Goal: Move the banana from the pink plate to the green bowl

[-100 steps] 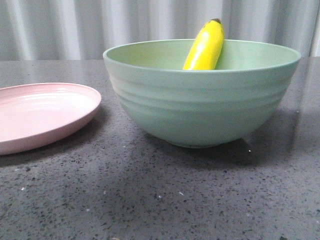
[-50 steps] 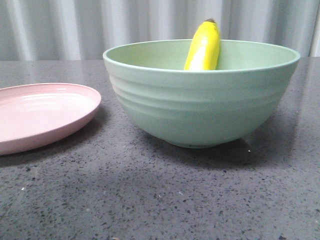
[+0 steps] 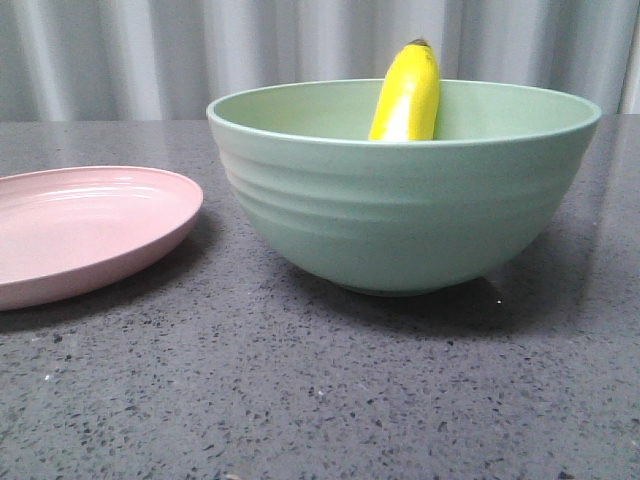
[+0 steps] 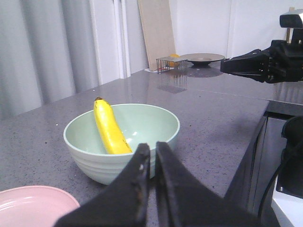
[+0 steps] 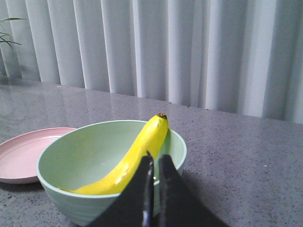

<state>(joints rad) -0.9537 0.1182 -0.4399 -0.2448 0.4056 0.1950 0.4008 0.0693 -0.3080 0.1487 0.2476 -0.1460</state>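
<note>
The yellow banana (image 3: pixel 408 95) lies inside the green bowl (image 3: pixel 400 215), leaning on its far wall with the dark tip above the rim. The pink plate (image 3: pixel 80 230) sits to the left of the bowl with nothing on it. No gripper shows in the front view. In the left wrist view my left gripper (image 4: pixel 152 150) is shut and empty, held back from the bowl (image 4: pixel 90 158), the banana (image 4: pixel 111 128) and the plate (image 4: pixel 33 208). In the right wrist view my right gripper (image 5: pixel 156 161) is shut and empty, short of the bowl (image 5: pixel 61 189) and the banana (image 5: pixel 137 156).
The grey speckled counter (image 3: pixel 320 400) ends in an edge on one side (image 4: pixel 258 127). My right arm (image 4: pixel 265 61) hangs above that side. A wire rack (image 4: pixel 168 64) and a round dish (image 4: pixel 203 58) stand at the far end. A curtain hangs behind.
The banana in the bowl stands slightly more upright. The shadow over the front of the counter has faded.
</note>
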